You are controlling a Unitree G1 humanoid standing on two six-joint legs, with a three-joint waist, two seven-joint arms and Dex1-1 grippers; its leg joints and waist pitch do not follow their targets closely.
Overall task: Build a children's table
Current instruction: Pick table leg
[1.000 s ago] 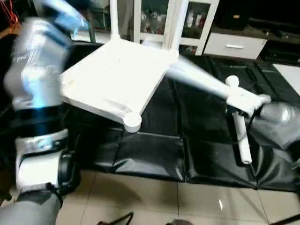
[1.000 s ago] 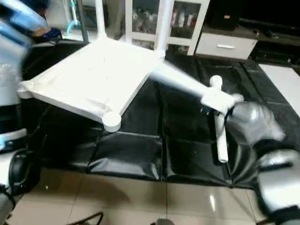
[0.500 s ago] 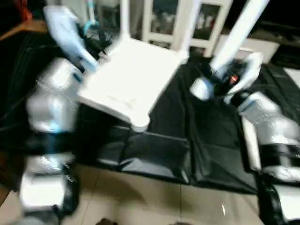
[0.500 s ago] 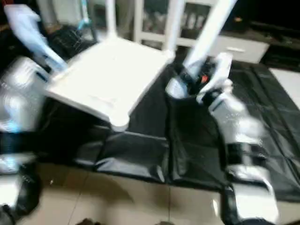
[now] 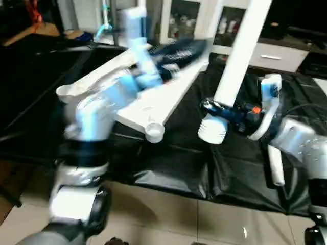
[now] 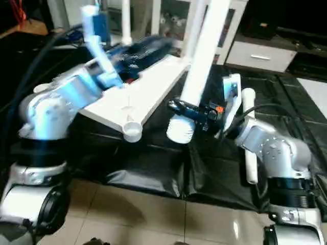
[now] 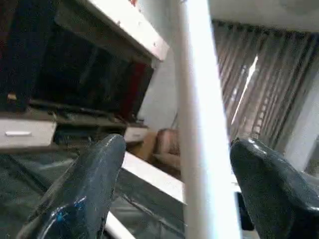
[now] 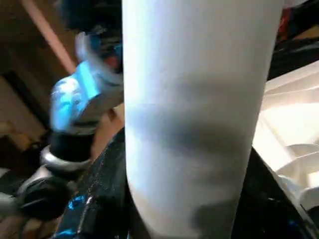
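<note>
Black mat [image 5: 168,168] under tilted tabletop [image 5: 153,99]; R gripper [image 5: 225,113] grips leg [image 5: 240,61] (upright).

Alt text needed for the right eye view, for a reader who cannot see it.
The right gripper holds a long white table leg nearly upright, flared end down, above black floor mats. Beside it the white tabletop tilts, an empty corner socket nearest, with the blurred left arm across it.
</note>
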